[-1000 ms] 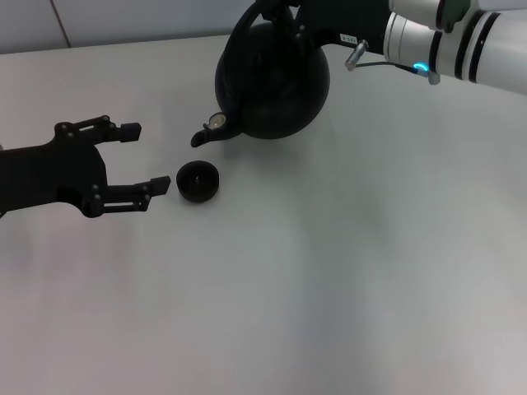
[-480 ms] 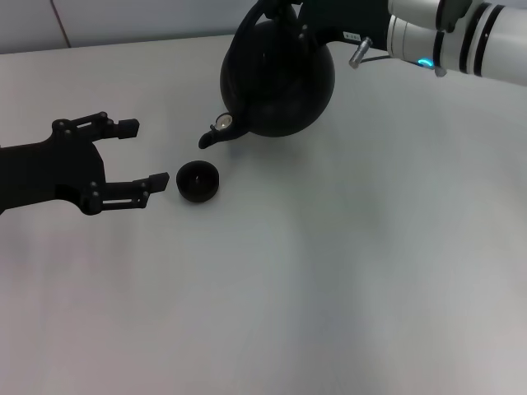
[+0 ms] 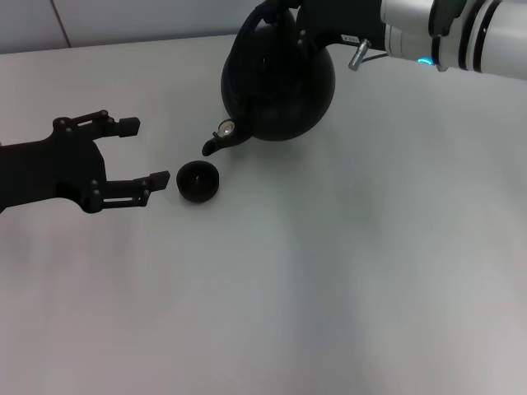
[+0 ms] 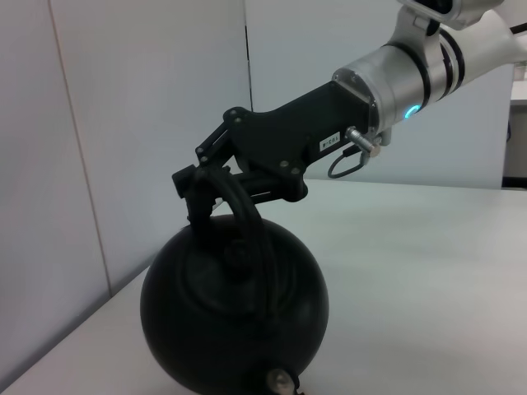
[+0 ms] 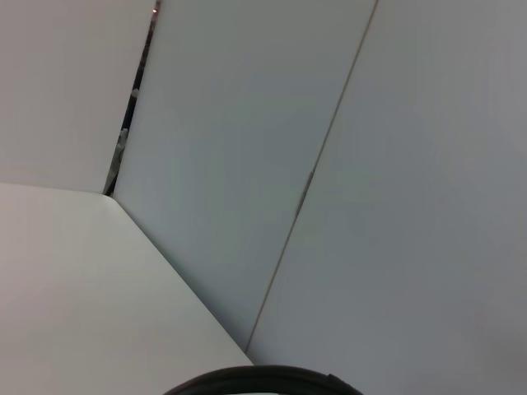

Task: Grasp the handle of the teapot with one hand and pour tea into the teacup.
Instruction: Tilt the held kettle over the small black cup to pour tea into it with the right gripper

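1. The right gripper [image 4: 216,183] was clamped on the handle [image 4: 247,216], holding the teapot [image 3: 278,81] tilted, spout just above the teacup [image 3: 198,181] on the table [image 3: 346,271].
2. Pouring well called for tipping slowly, spout centred over the cup.
3. The left gripper [image 3: 132,158] hung spread wide and empty beside the cup.

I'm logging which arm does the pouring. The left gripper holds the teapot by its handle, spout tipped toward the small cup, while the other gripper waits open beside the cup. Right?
Not quite: the right gripper holds the teapot by its handle, as the left wrist view shows. The left gripper waits open beside the cup.
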`<move>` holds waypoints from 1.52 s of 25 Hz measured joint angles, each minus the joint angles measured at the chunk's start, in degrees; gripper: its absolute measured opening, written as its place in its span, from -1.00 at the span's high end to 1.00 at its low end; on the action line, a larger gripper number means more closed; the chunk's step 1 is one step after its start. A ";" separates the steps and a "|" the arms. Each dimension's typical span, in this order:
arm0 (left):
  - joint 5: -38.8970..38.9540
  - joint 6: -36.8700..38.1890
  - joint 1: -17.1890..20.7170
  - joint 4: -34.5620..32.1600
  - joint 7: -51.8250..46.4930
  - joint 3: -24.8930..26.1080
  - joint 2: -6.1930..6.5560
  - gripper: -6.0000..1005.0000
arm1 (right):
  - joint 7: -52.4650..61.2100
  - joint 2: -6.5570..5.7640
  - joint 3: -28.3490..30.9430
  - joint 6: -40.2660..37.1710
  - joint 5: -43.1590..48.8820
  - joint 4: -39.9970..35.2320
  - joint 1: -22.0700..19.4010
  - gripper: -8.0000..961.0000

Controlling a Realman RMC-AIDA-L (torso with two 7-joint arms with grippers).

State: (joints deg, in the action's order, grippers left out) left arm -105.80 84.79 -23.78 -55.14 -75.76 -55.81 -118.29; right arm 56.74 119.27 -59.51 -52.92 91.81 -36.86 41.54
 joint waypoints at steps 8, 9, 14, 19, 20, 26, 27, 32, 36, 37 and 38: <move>-0.01 -1.36 -0.02 0.15 0.01 -0.10 -0.05 -0.71 | -0.37 0.00 -0.75 0.00 1.01 -1.33 -0.17 0.68; -0.01 -1.37 -0.03 0.18 0.01 -0.10 -0.06 -0.71 | -0.37 0.00 -0.78 0.00 1.33 -1.59 -0.18 0.68; -0.02 -1.39 -0.04 0.21 0.01 -0.09 -0.09 -0.71 | -0.37 0.00 -0.78 0.00 1.70 -2.30 -0.13 0.70; -0.02 -1.51 -0.07 0.29 0.01 -0.09 -0.09 -0.71 | -0.40 -0.05 -0.80 0.64 1.90 -2.42 0.25 0.71; 0.00 -1.61 -0.17 0.40 0.01 -0.09 -0.09 -0.71 | -0.40 -0.05 -0.90 1.07 2.32 -2.43 0.37 0.71; 0.02 -2.05 -0.25 0.48 0.01 -0.17 -0.09 -0.71 | -0.41 0.02 -2.32 2.44 2.63 -2.43 0.53 0.71; 0.02 -2.06 -0.25 0.47 0.01 -0.18 -0.09 -0.71 | -0.40 0.03 -2.69 2.76 2.63 -2.43 0.54 0.71; 0.05 -2.13 -0.34 0.48 0.01 -0.26 -0.09 -0.71 | -0.46 0.02 -3.24 3.27 2.64 -2.44 0.56 0.72; 0.07 -2.15 -0.34 0.48 0.01 -0.26 -0.09 -0.72 | -0.47 0.00 -3.24 3.27 2.65 -2.57 0.56 0.72; 0.07 -2.15 -0.34 0.48 0.01 -0.26 -0.09 -0.72 | -0.47 0.00 -3.24 3.27 2.73 -2.63 0.56 0.72; 0.07 -2.15 -0.34 0.48 0.01 -0.26 -0.09 -0.72 | -0.47 0.00 -3.24 3.27 2.79 -2.69 0.56 0.72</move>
State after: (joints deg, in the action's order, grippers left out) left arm -105.73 82.64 -24.12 -54.66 -75.76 -56.06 -118.38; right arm 56.27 119.26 -62.75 -49.64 94.60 -39.55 42.10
